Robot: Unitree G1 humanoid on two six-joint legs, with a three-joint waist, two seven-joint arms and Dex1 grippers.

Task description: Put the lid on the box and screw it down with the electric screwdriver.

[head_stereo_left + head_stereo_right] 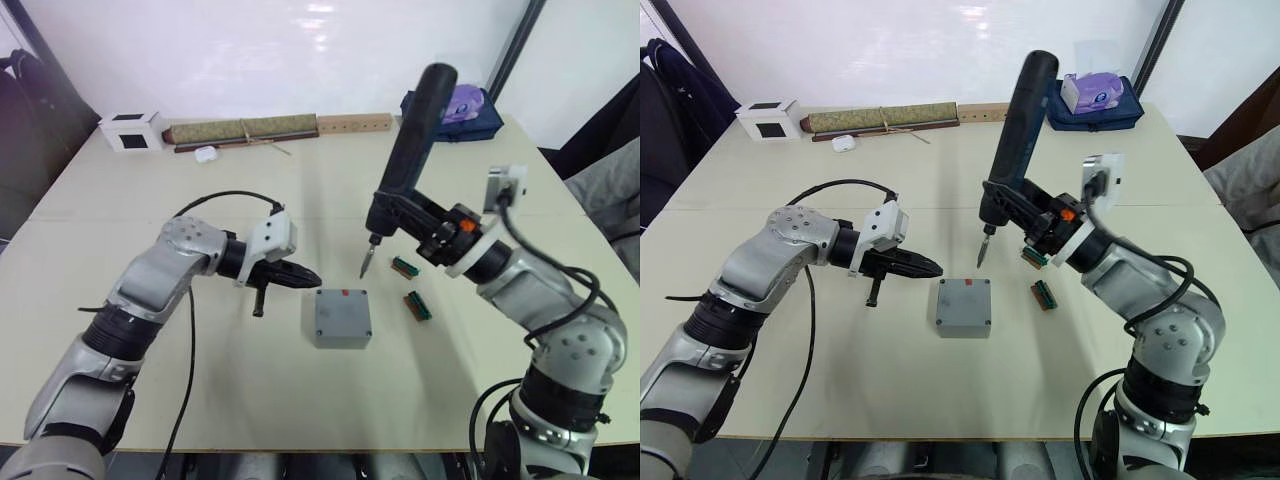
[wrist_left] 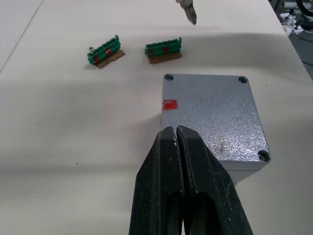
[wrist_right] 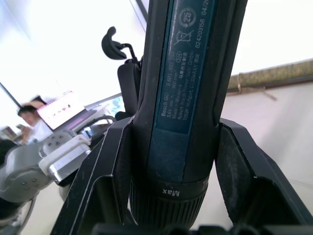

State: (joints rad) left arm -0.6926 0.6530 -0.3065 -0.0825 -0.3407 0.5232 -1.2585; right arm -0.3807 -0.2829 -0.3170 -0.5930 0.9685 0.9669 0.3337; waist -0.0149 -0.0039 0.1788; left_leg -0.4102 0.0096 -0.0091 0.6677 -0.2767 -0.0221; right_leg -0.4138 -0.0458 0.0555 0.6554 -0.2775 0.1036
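1. A lab or test room, probably: a plain pale table (image 1: pixel 120 210) stands against a bare white wall (image 1: pixel 250 50).
2. Small green parts (image 2: pixel 105 51) lie loose on it.
3. A person (image 3: pixel 29 117) sits at what looks like a laptop (image 3: pixel 61 108), blurred.

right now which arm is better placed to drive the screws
Right. The right gripper is shut on the screwdriver, held nearly upright with its bit hanging just behind the box, lid already on. The left gripper is shut, empty, beside the box.
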